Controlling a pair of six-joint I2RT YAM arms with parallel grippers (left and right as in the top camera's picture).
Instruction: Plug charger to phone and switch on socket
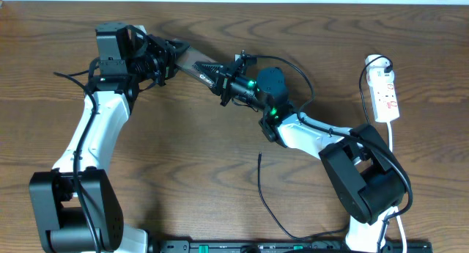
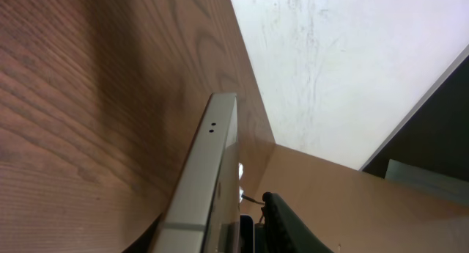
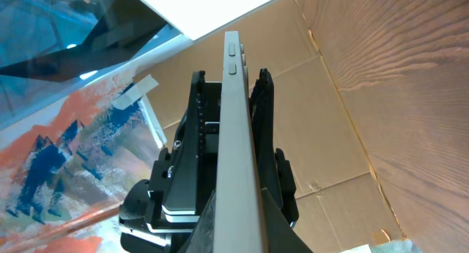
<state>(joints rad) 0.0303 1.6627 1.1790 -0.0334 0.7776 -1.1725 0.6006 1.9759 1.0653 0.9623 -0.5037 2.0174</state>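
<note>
Phone [image 1: 194, 62] spanning gap between both grippers near far bench [image 1: 183, 158] edge; white lettering at end toward right gripper [image 1: 223, 81] too small to read. Right gripper clamped on that end. Left gripper [image 1: 174, 56] around opposite end, closure not discernible. Charger [image 1: 261, 191] loose on open bench nearside of phone, well apart. Socket [image 1: 385, 95] far right of phone, red markings illegible.

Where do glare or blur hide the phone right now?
Overhead: even light, phone clear, only soft shadows. Left wrist: its edge blurs toward the lens, and the white wall is blown out. Right wrist: the far end with buttons is sharp, the near end soft, with a bright patch on top.
</note>
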